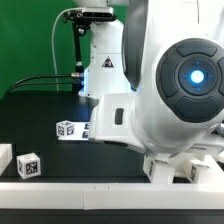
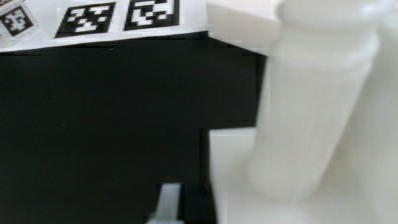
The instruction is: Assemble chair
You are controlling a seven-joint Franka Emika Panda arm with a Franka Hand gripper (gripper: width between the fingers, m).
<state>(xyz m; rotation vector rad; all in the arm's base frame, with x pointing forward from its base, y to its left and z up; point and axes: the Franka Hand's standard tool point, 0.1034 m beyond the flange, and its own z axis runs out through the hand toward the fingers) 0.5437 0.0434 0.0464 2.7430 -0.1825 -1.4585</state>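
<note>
Low at the exterior frame's right, chair parts (image 1: 160, 168) are masked by the arm (image 1: 180, 80). A white post (image 2: 311, 110) is seen lengthwise beside the gripper (image 2: 173, 206), whose jaws are shut, probably on something.

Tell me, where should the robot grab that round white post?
Probably the round white post around its straight middle, squeezing across its curved sides and coming from the bare black table side. A white panel crowds one end, so there looks to be less room there.

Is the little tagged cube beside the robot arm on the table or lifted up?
On the table: the cube sits on the black table, nothing gripping it.
</note>
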